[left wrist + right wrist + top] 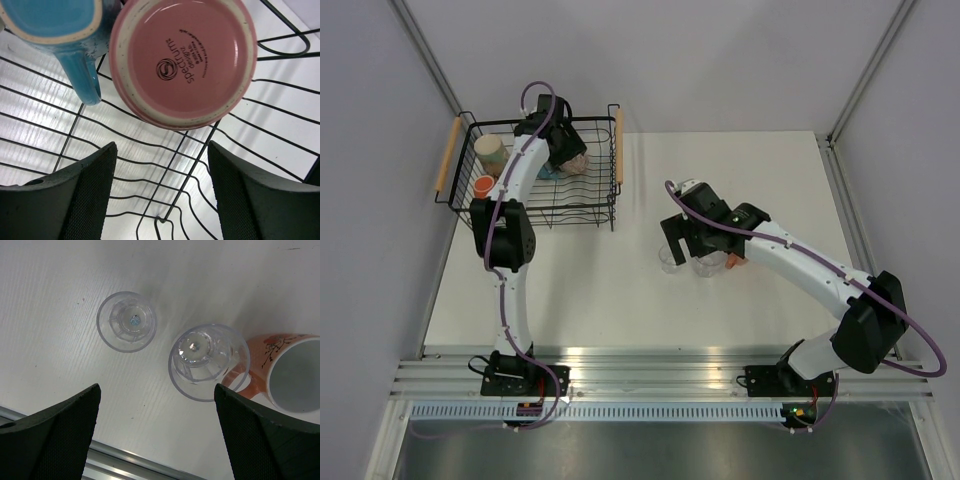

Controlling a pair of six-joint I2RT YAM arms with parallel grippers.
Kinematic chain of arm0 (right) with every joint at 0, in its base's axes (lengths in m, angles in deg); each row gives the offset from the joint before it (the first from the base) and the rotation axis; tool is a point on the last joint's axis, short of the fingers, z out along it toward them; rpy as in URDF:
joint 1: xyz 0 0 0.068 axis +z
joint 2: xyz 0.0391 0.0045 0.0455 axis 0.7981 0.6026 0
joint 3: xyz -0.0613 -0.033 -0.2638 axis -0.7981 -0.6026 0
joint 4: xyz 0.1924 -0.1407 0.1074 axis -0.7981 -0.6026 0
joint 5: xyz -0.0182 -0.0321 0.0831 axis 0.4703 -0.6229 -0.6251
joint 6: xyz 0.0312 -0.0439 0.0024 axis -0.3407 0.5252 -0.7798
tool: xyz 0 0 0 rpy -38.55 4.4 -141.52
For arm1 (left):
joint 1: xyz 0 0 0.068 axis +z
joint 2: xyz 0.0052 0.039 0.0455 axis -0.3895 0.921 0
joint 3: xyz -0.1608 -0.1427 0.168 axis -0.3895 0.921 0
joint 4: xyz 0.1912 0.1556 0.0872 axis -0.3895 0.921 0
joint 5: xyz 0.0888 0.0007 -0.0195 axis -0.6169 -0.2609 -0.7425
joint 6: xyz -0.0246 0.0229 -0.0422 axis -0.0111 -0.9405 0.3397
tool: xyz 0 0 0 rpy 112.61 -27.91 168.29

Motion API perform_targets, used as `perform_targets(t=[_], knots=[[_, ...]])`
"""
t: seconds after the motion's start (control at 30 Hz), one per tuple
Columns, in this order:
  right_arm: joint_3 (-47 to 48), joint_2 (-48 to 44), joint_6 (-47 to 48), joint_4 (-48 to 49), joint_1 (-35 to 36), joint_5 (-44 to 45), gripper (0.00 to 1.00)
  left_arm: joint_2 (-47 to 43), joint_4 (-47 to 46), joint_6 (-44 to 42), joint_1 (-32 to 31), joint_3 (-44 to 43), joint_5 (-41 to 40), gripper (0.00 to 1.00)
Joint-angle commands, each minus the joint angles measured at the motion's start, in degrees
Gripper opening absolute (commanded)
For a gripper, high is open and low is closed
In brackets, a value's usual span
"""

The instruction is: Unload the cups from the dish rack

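The dish rack stands at the table's far left, a black wire basket with wooden handles. My left gripper reaches into its far end. Its jaws stand open over the wire bottom, nothing between them. Just beyond the fingertips lies a pink cup with its base toward the camera, and a blue mug is beside it. A cream mug and an orange mug sit at the rack's left side. My right gripper hangs open above the table, with two clear tumblers and an orange patterned mug just ahead of it.
The rack's wooden handle bars run along its left and right sides. An aluminium rail runs along the near table edge below the right gripper. Grey walls close in the table at the left, right and back.
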Motion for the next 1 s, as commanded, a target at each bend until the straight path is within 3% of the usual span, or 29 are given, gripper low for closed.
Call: perform_targets(t=[0.0, 0.17, 0.3, 0.43, 0.53, 0.97], knots=[[0.5, -1.19, -0.84, 0.5, 0.73, -0.07, 0.98, -2.77, -0.48, -5.04, -0.16, -3.32, 2.49, 0.8], [-0.29, -1.36, -0.75, 0.68, 1.0, 0.2, 0.98, -3.39, -1.36, -10.49, -1.3, -1.67, -0.57, 0.89], [-0.99, -1.28, -0.84, 1.56, 1.0, 0.11, 0.98, -6.1, -7.06, -13.57, -2.7, 8.49, -5.05, 0.94], [-2.31, -1.28, -0.93, 2.43, 1.09, -0.07, 0.98, -12.25, -25.55, -15.6, -3.67, 24.24, -8.22, 0.96], [-3.45, -1.37, -0.84, 3.05, 1.17, -0.07, 0.98, -14.9, -34.21, -15.78, -3.68, 33.04, -9.01, 0.97], [-5.3, 1.88, -0.84, 4.37, 1.09, 0.11, 0.98, -10.96, -53.3, -20.34, -6.57, 36.67, -14.02, 0.98]])
